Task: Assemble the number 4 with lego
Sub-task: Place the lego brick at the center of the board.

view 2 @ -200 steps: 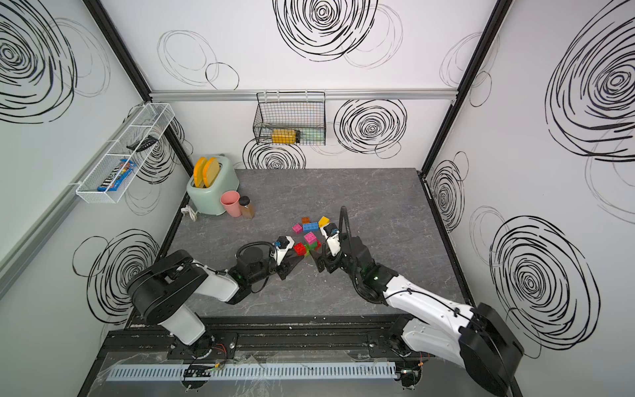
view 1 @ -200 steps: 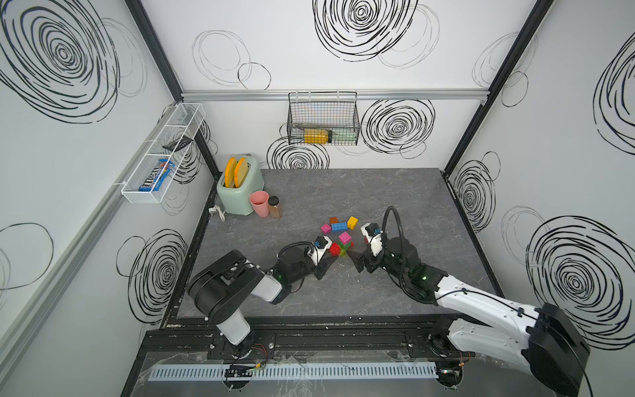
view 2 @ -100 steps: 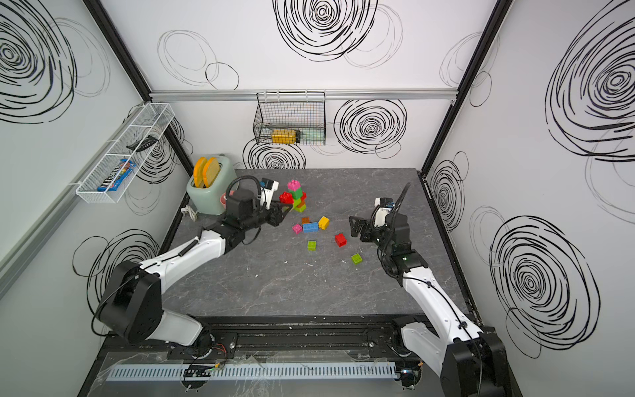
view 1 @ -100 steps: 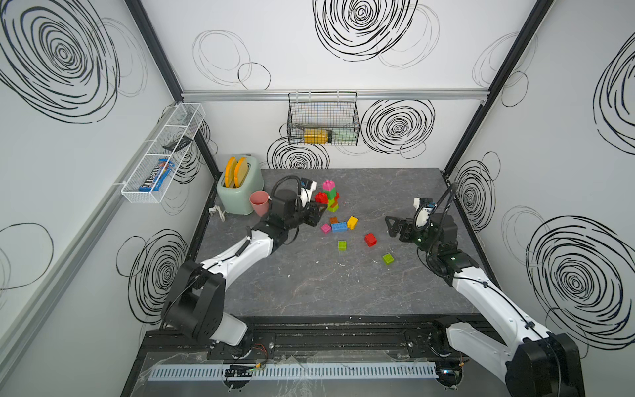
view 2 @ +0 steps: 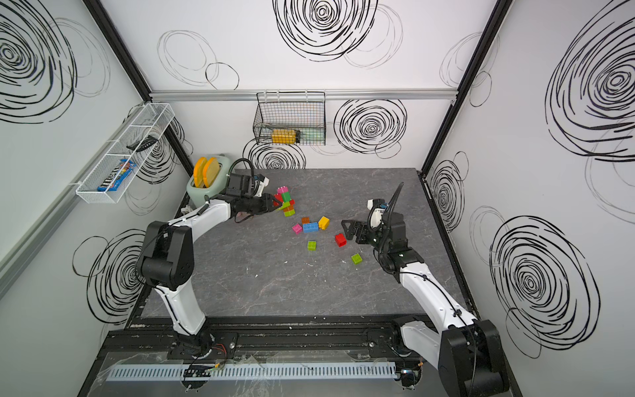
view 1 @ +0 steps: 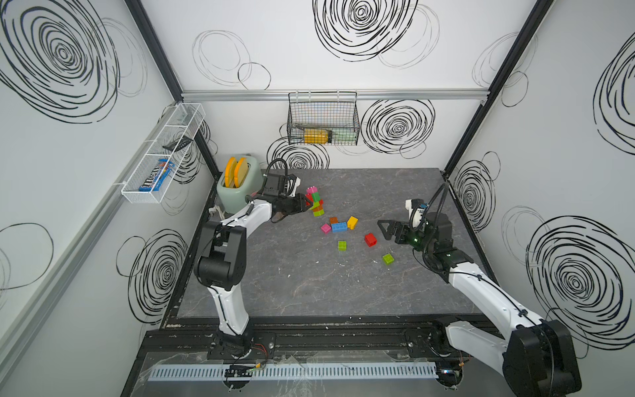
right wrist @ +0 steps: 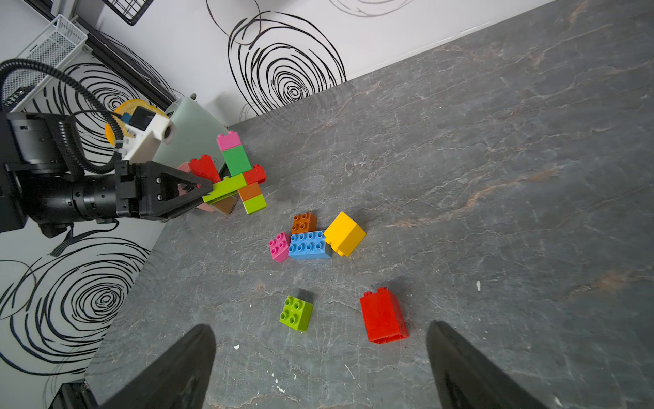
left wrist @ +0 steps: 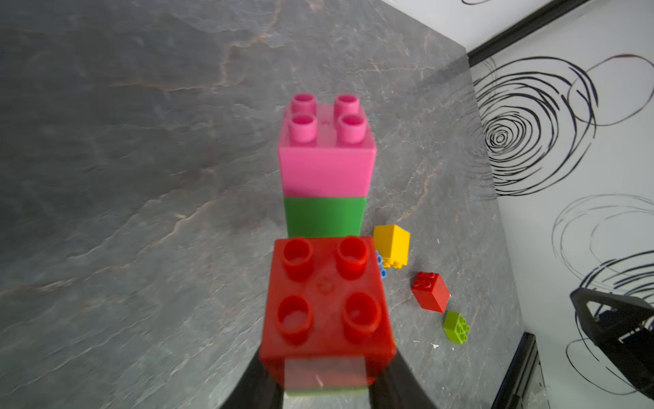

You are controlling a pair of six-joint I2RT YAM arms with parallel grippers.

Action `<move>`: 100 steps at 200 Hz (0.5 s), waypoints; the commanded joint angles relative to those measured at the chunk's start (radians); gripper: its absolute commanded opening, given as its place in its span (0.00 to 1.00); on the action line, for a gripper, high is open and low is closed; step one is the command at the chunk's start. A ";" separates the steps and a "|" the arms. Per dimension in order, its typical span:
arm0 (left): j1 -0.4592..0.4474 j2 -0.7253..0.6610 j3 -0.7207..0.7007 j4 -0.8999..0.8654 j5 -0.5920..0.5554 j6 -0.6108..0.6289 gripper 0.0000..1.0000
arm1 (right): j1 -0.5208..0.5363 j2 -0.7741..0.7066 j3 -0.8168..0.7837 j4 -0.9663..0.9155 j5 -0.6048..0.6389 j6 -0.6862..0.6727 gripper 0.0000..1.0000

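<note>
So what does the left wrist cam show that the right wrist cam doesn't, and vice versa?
Left wrist only: stud tops of the near red brick and the pink brick close up; part of the right gripper from outside.
Right wrist only: the build in side outline, the left gripper shut on its lime bar, the loose orange brick, the toaster.
Both: pink brick on green brick, yellow brick, loose red brick, grey tabletop.

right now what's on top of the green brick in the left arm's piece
A pink brick sits on the green brick, four studs bare, nothing on it. The green brick's own studs are covered. The left gripper grips the lime bar below.
</note>
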 commanded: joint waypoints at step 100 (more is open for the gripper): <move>-0.092 0.468 0.587 -0.117 0.229 -0.071 0.00 | -0.001 -0.050 -0.028 -0.051 0.007 -0.030 0.97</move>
